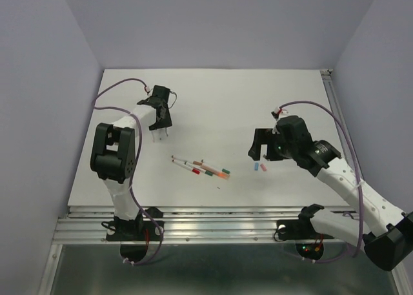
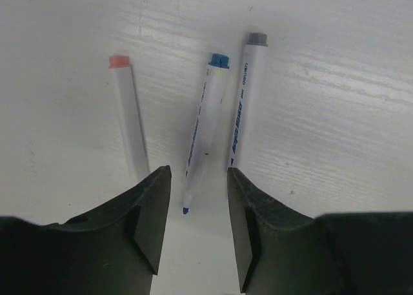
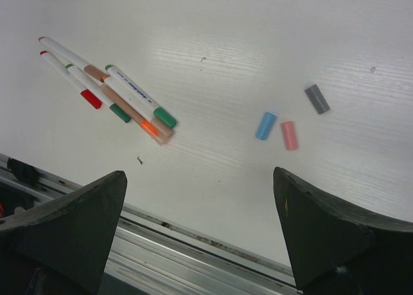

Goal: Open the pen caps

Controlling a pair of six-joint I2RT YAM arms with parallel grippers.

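Three loose pen caps lie on the white table in the right wrist view: blue (image 3: 265, 125), pink (image 3: 289, 135) and grey (image 3: 317, 99). The blue cap (image 1: 256, 166) and pink cap (image 1: 263, 167) also show from above. Several pens lie bunched together, with a red cap (image 3: 91, 99), two green caps (image 3: 164, 117) and an orange cap (image 3: 152, 128) on them. My right gripper (image 3: 199, 175) hangs wide open and empty high above the loose caps (image 1: 262, 152). My left gripper (image 2: 197, 179) is open over three uncapped white pens, and the tip of the blue-ended pen (image 2: 205, 127) lies between its jaws.
A pink-ended pen (image 2: 126, 114) and a grey-ended pen (image 2: 245, 108) lie either side of the blue-ended one. An aluminium rail (image 1: 213, 221) runs along the table's near edge and shows in the right wrist view (image 3: 193, 243). Lilac walls enclose the table.
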